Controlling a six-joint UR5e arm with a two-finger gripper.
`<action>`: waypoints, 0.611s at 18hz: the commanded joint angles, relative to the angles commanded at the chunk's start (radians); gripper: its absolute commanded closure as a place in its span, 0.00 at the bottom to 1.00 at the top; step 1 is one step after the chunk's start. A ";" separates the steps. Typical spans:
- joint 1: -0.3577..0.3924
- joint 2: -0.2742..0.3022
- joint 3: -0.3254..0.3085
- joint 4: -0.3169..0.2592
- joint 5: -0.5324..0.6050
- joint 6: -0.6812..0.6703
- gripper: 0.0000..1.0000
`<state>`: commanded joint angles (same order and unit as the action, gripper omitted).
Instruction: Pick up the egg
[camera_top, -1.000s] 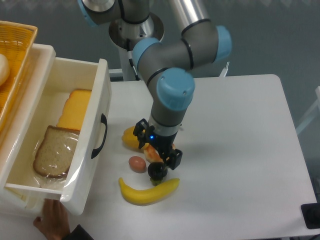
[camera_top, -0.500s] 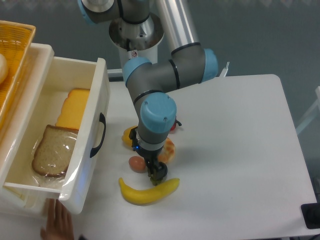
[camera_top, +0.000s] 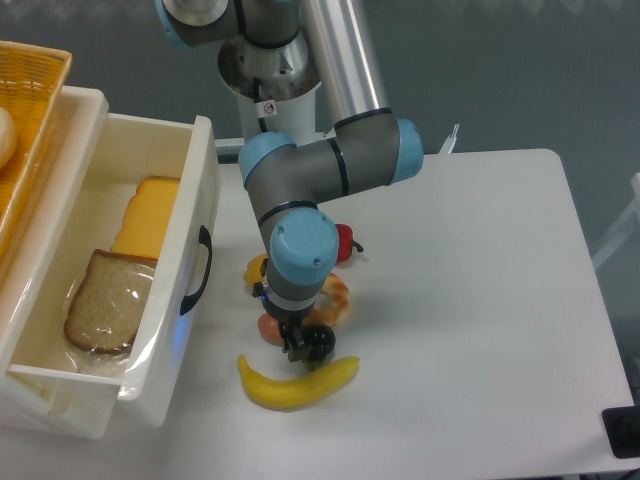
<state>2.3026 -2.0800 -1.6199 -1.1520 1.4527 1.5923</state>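
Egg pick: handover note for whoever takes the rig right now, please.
Gripper: low over the table, right at the egg; the jaws are open.
Egg: on the table, mostly hidden by the gripper, between the lemon and the banana; black fruit and donut close beside.
Under way: approach to the egg.
Left: close the gripper, lift the egg.

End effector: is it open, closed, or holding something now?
End effector: open, holding nothing. It is low over the egg, next to the banana.
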 joint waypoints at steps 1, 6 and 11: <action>-0.002 -0.003 0.000 0.000 0.002 0.000 0.00; -0.005 -0.018 0.003 0.002 0.002 0.003 0.00; -0.008 -0.032 0.000 0.000 0.003 0.028 0.00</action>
<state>2.2948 -2.1123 -1.6199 -1.1520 1.4557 1.6199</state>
